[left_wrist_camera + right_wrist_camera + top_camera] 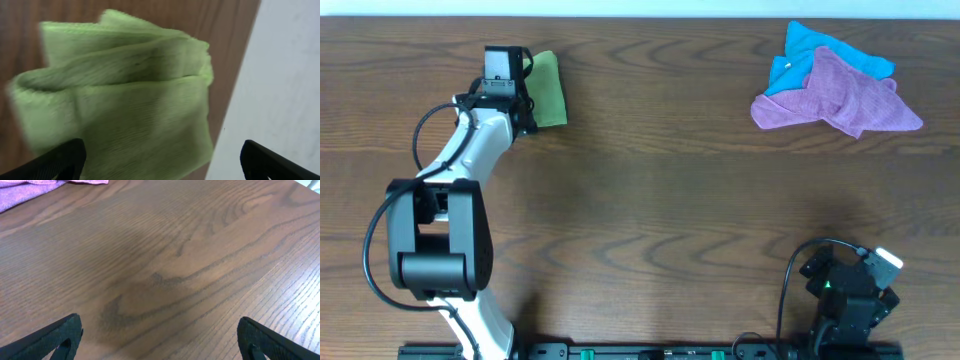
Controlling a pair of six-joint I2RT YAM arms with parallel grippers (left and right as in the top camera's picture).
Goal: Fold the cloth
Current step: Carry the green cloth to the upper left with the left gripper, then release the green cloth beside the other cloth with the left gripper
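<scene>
A light green cloth (549, 88), folded small, lies at the table's back left, near the back edge. In the left wrist view (125, 100) it shows several stacked layers. I cannot tell whether it is one cloth or two lying on each other, and no white tag shows. My left gripper (527, 96) is open right over the cloth's near end, with its fingers (162, 160) spread to either side and nothing between them. My right gripper (848, 290) is open and empty (160, 340) over bare wood at the front right.
A purple cloth (840, 100) lies crumpled on a blue cloth (820, 48) at the back right; the purple one shows in the right wrist view (30, 190). The table's back edge (235, 100) runs close beside the green cloth.
</scene>
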